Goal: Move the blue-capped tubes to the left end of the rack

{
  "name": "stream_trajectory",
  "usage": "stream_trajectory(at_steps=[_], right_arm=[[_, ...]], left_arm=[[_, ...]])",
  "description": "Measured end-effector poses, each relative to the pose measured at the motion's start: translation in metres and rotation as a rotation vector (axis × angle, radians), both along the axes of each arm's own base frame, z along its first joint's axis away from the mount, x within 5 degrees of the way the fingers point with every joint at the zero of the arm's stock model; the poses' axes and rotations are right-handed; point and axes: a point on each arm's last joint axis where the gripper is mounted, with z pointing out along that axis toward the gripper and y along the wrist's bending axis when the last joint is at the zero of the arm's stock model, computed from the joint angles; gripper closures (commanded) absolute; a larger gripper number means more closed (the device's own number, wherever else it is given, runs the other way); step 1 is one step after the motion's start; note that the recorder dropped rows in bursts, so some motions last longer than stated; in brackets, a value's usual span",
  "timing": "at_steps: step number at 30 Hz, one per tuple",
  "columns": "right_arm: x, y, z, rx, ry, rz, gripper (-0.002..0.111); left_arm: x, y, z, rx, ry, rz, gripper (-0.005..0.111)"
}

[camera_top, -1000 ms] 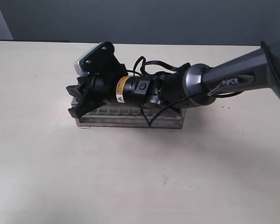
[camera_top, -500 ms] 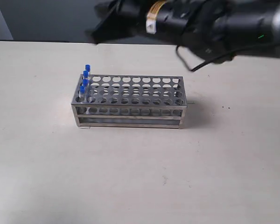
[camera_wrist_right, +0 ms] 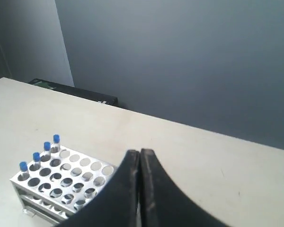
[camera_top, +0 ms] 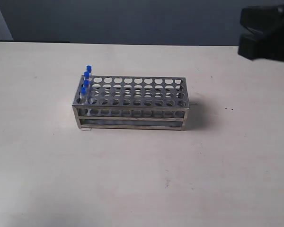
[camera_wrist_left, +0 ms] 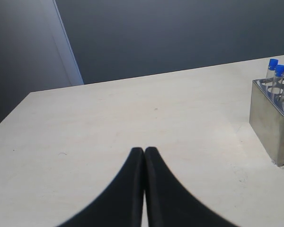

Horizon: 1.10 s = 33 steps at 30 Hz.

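The steel rack (camera_top: 132,106) stands on the table in the exterior view, with the blue-capped tubes (camera_top: 86,80) upright in the holes of its left end column. The right wrist view shows the same rack (camera_wrist_right: 71,182) and the tubes (camera_wrist_right: 40,152) below and away from my right gripper (camera_wrist_right: 140,152), whose fingers are pressed shut on nothing. My left gripper (camera_wrist_left: 145,150) is shut and empty too, hovering over bare table; the rack's end (camera_wrist_left: 272,120) and three blue caps (camera_wrist_left: 277,69) show at that view's edge. A dark part of the right arm (camera_top: 267,33) shows at the exterior view's upper right.
A beige table (camera_top: 142,179) carries the rack, with a dark wall behind it. A flat dark object (camera_wrist_right: 75,92) lies at the table's far edge in the right wrist view.
The right arm, which was over the rack's left end one second ago, has lifted and drawn back to the upper right. All the tubes now stand uncovered in the left end column.
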Motion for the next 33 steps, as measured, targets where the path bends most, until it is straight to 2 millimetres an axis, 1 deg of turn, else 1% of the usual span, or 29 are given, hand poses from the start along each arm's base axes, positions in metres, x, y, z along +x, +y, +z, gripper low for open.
stream_trajectory(at_steps=[1,3,4,10,12,14,17,21,22,23,24,26,27,28,29,32,33], right_arm=[[-0.008,-0.006,-0.002,0.017,0.000,-0.004,0.108],[-0.018,-0.013,-0.006,0.034,0.003,-0.008,0.108],[-0.024,-0.018,-0.005,0.048,-0.009,-0.009,0.108],[-0.045,-0.035,0.006,0.066,-0.083,-0.020,0.108],[-0.053,-0.047,0.005,0.050,-0.085,-0.067,0.108],[-0.063,-0.065,0.001,0.055,-0.081,-0.163,0.108],[-0.079,-0.088,-0.017,0.073,-0.077,-0.335,0.108],[-0.094,-0.103,-0.041,0.089,-0.085,-0.485,0.108],[-0.096,-0.105,-0.047,0.089,-0.085,-0.507,0.108],[-0.097,-0.106,-0.057,0.083,-0.074,-0.527,0.108],[-0.097,-0.106,-0.062,0.079,-0.065,-0.530,0.108],[-0.096,-0.106,-0.078,0.064,-0.026,-0.535,0.108],[-0.095,-0.106,-0.091,0.061,0.003,-0.534,0.108],[-0.096,-0.106,-0.097,0.060,0.010,-0.534,0.108],[-0.098,-0.106,-0.108,0.065,0.026,-0.534,0.108],[-0.099,-0.105,-0.126,0.019,0.042,-0.510,0.108],[-0.100,-0.104,-0.128,0.008,0.043,-0.499,0.108]], left_arm=[[0.000,0.000,0.000,0.000,0.000,0.000,0.106],[0.000,0.000,0.000,0.000,0.000,0.000,0.106],[0.000,0.000,0.000,0.000,0.000,0.000,0.106],[0.000,0.000,0.000,0.000,0.000,0.000,0.106],[0.000,0.000,0.000,0.000,0.000,0.000,0.106],[0.000,0.000,0.000,0.000,0.000,0.000,0.106],[0.000,0.000,0.000,0.000,0.000,0.000,0.106],[0.000,0.000,0.000,0.000,0.000,0.000,0.106],[0.000,0.000,0.000,0.000,0.000,0.000,0.106],[0.000,0.000,0.000,0.000,0.000,0.000,0.106],[0.000,0.000,0.000,0.000,0.000,0.000,0.106],[0.000,0.000,0.000,0.000,0.000,0.000,0.106],[0.000,0.000,0.000,0.000,0.000,0.000,0.106],[0.000,0.000,0.000,0.000,0.000,0.000,0.106],[0.000,0.000,0.000,0.000,0.000,0.000,0.106],[0.000,0.000,0.000,0.000,0.000,0.000,0.106],[0.000,0.000,0.000,0.000,0.000,0.000,0.106]])
